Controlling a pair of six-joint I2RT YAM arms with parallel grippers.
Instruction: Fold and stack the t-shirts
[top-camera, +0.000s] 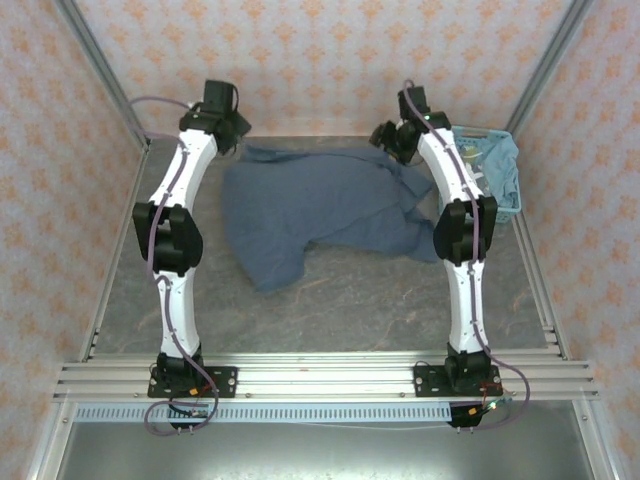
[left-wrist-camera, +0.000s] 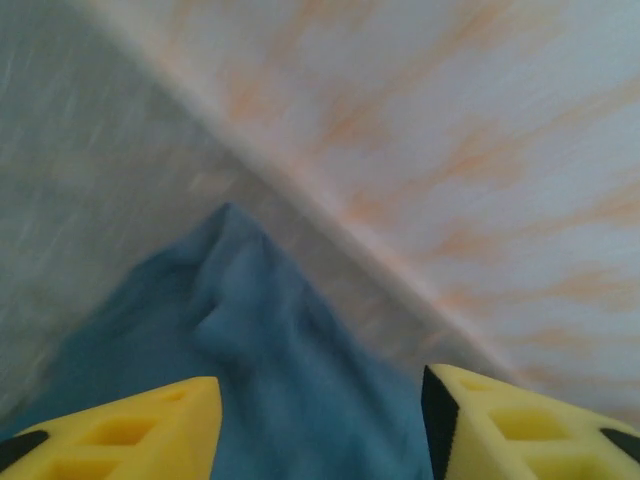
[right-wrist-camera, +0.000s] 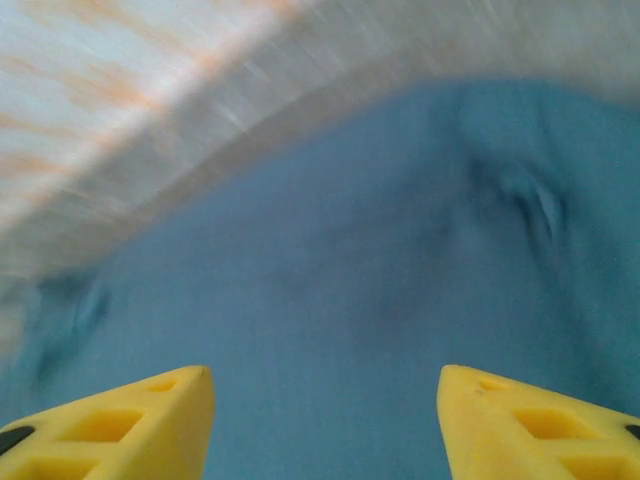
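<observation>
Peach-patterned walls are seen around a grey table (top-camera: 400, 300). A slate-blue shirt (top-camera: 320, 205) is spread, rumpled, across the far middle of it, with one end trailing toward the near left. A basket (top-camera: 510, 205) at the far right is seen holding teal cloth (top-camera: 495, 160). The left gripper (top-camera: 228, 128) is held at the shirt's far-left corner and the right gripper (top-camera: 392, 140) at its far-right corner. In both wrist views the yellow fingers (left-wrist-camera: 150, 425) (right-wrist-camera: 130, 420) are seen parted above the cloth, with nothing clamped.
</observation>
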